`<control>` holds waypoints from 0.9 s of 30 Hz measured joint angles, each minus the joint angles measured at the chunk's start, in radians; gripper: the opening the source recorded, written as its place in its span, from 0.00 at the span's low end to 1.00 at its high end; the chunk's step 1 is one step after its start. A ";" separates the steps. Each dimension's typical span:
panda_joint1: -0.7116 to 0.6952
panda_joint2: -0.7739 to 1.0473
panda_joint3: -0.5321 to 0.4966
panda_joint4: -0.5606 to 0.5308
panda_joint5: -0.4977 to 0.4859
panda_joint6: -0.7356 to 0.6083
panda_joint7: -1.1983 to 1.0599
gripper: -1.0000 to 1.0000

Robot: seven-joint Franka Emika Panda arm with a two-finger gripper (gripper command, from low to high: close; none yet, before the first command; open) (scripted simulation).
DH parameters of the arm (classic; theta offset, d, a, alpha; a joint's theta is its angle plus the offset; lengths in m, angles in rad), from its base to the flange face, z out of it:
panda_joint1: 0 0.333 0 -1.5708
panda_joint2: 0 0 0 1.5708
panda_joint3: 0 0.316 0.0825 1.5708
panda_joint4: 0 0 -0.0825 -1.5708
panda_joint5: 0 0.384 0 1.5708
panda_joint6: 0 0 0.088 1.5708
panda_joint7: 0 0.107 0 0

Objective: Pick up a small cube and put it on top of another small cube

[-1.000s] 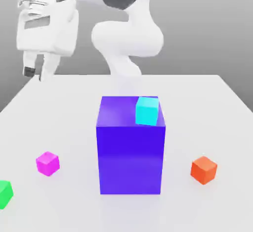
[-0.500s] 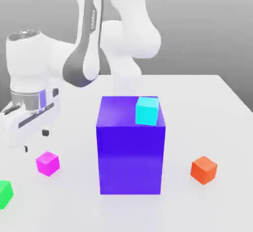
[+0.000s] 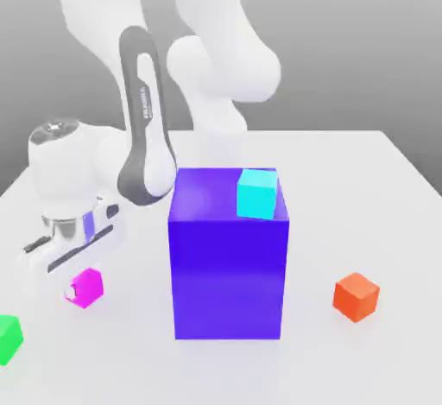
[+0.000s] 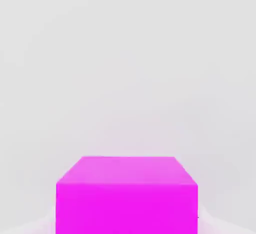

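Low over the table (image 3: 380, 187), the gripper (image 3: 76, 289) sits right at the magenta cube (image 3: 88, 287), on the exterior view's left side of the scene; its white hand body slopes down toward the cube and covers part of the cube's near-left edge, and whether the fingers are spread or closed cannot be told from either picture. Seen from the hand view, the magenta cube (image 4: 126, 195) lies close to the camera, resting on the pale table surface (image 4: 125, 53) with one flat face and its top both showing. Nearest the exterior camera, the green cube (image 3: 9, 339) rests on the table at the exterior view's left edge, partly cut off by the frame, near the magenta cube but apart from it. Across on the exterior view's right, the orange-red cube (image 3: 356, 296) sits alone on the table, well apart from both of those. Between them stands the big blue-violet block (image 3: 228, 252), upright and much taller than any of the small cubes. On its top, at the corner toward the exterior view's right, rests the cyan cube (image 3: 257, 193). Farther back, the white arm (image 3: 226, 66) rises behind the block, and a grey-and-white link (image 3: 145, 136) bends down from it toward the wrist above the magenta cube.
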 joint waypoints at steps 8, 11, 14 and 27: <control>-0.012 -0.229 0.015 -0.021 0.010 -0.208 -0.027 0.00; -0.017 -0.209 0.024 0.070 0.016 -0.279 -0.108 0.00; -0.031 -0.171 0.040 0.177 0.012 -0.348 -0.192 0.00; -0.045 0.077 0.051 0.465 -0.038 -0.390 -0.381 1.00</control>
